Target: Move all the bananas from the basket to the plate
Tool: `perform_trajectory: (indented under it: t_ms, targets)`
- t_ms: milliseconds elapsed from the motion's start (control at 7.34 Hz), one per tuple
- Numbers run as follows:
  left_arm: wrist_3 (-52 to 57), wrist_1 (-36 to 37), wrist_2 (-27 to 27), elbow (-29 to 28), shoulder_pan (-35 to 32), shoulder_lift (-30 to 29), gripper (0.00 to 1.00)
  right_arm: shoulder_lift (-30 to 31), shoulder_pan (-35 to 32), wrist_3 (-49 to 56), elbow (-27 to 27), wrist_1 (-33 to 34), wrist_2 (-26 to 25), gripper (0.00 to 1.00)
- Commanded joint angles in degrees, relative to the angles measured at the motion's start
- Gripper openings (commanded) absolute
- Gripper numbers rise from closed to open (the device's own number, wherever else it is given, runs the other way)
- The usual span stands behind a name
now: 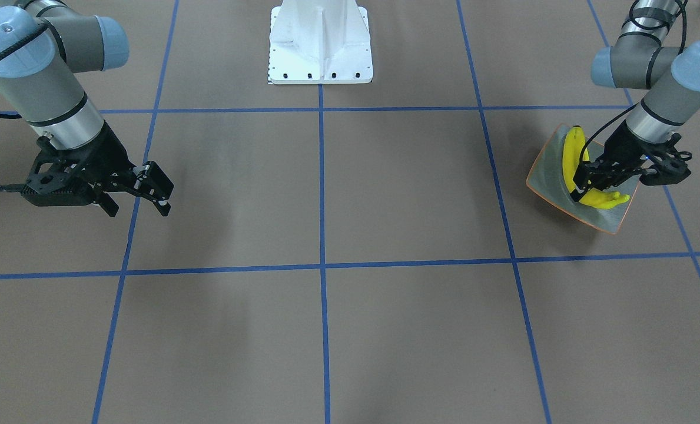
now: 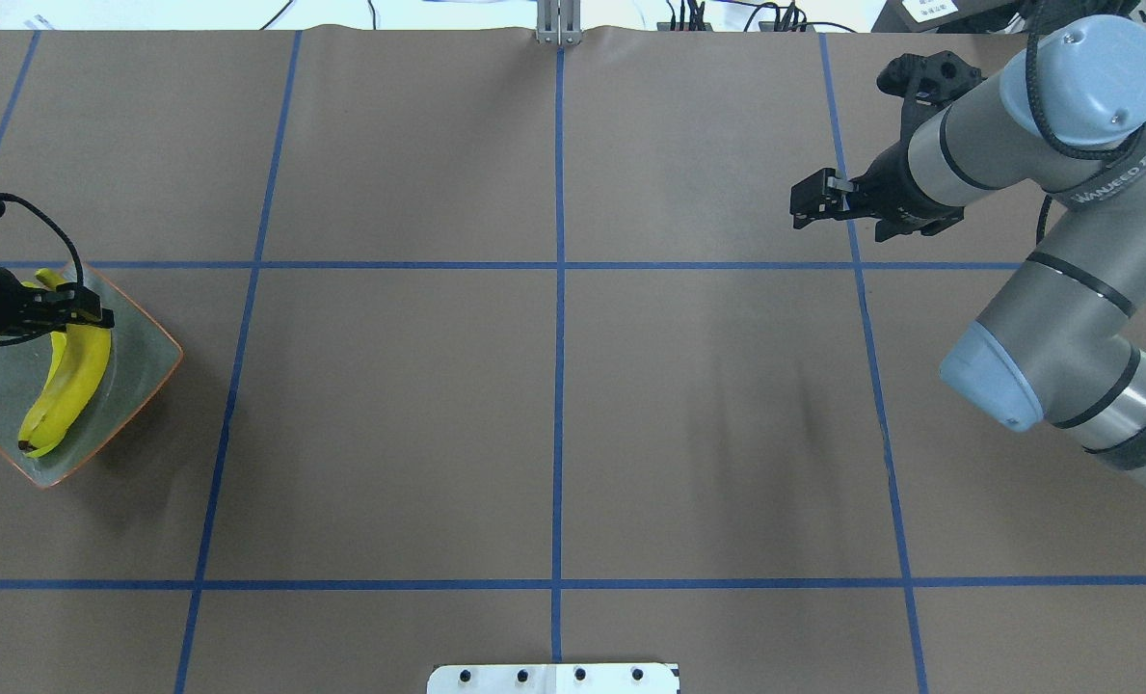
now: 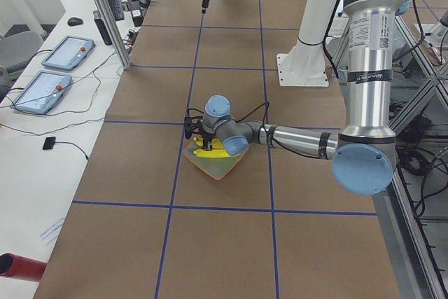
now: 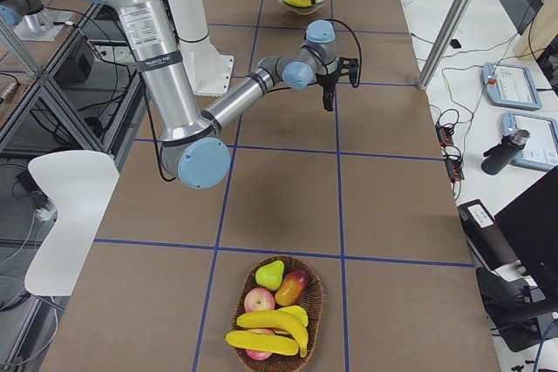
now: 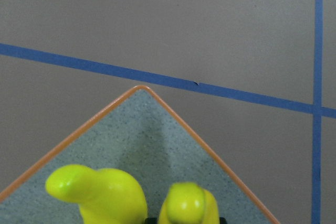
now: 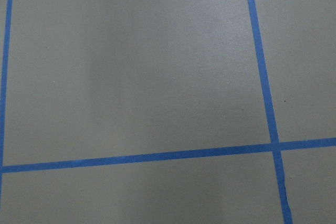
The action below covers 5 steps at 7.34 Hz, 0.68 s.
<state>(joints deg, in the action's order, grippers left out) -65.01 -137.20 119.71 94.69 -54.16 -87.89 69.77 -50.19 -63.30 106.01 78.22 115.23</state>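
Overhead exterior showed you two bananas [image 2: 64, 386] on the plate [image 2: 141, 371]. The clearer one's long axis ran near-far, dark tip toward the robot. Two more lay in the basket [image 4: 319, 302]. Your left gripper [image 2: 96, 316] straddled one, clamping unclear. The right gripper [image 1: 140, 209] had its jaws spread.

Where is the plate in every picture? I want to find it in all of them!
Front-facing: the plate is at the right side, halfway up.
Overhead: at the left edge.
Exterior left: in the middle.
Exterior right: far away, top middle.
Left wrist: at the bottom, one corner pointing up.
Right wrist: not in it.
Shared landmark: the yellow bananas lying on it.
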Motion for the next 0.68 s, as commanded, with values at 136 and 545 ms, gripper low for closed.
perform_trajectory:
  t_ms: [136,545]
  targets:
    - [-0.11,0.09,0.09,-0.3,0.37,-0.35,0.0,0.02,0.0,-0.07,0.08,0.0,-0.01,1.0]
    - [0.06,0.0,-0.09,-0.39,0.38,-0.26,0.91,0.02,0.0,-0.07,0.08,0.0,-0.01,1.0]
